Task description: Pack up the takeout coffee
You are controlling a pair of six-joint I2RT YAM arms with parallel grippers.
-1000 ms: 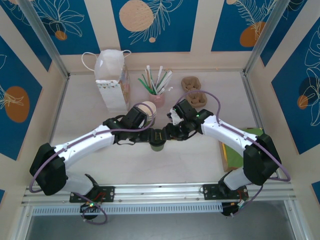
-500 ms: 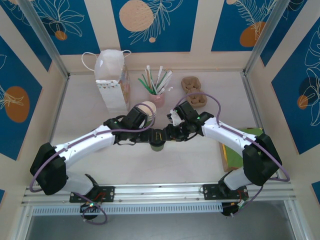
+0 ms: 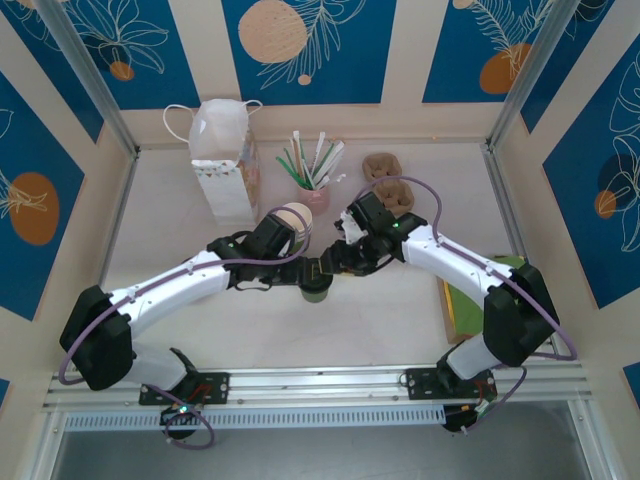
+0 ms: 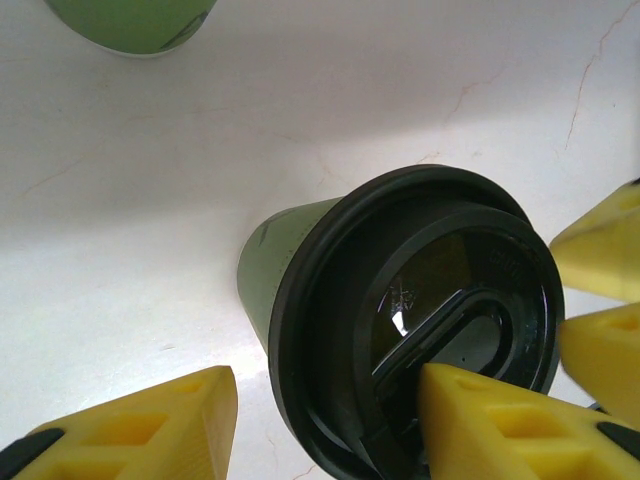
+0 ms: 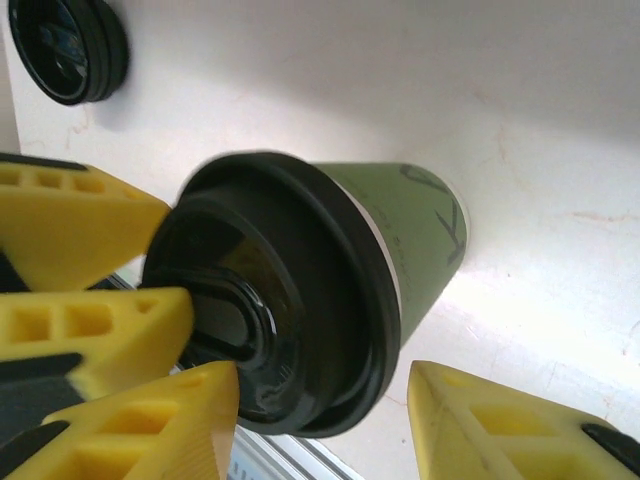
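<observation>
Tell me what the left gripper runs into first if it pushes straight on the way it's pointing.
Most likely the black lid of the takeout coffee. The left gripper points down at it, one finger over the lid, the other off to the side. Depth is hard to judge.

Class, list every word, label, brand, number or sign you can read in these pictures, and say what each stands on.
Nothing here reads as text.
black lid: tiny raised marks, too blurred to read.
green cup: dark strokes on its side, not legible.
white bag: a row of small marks, too small to read.
</observation>
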